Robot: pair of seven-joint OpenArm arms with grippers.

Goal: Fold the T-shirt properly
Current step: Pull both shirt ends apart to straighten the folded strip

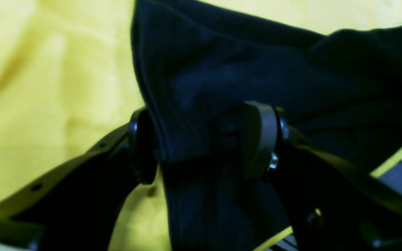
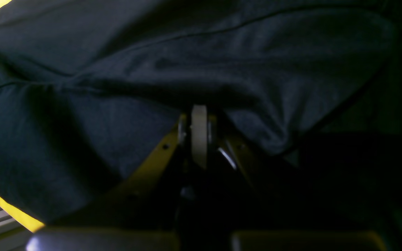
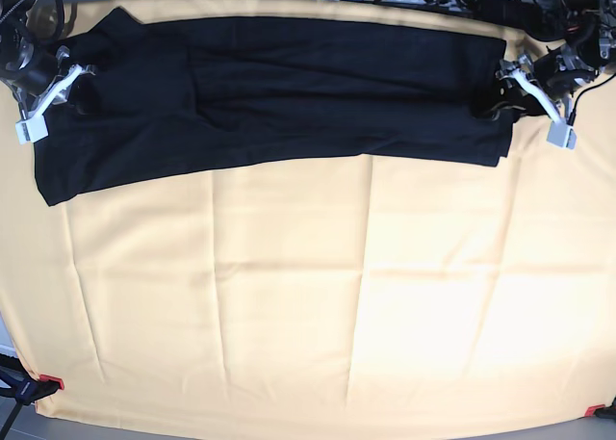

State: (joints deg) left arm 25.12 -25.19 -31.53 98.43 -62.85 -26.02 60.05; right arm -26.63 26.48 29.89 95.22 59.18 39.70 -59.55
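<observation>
Mostly T-shirt [image 2: 152, 69] over right pincer [image 2: 199, 115]

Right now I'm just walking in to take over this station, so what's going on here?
A two-armed robot is folding a black T-shirt on a yellow tablecloth. The shirt lies stretched in a long band across the far side of the cloth. The right gripper is shut on one end of it. At the other end, the left gripper has its jaws partly open with a fold of the shirt hanging between them.
</observation>
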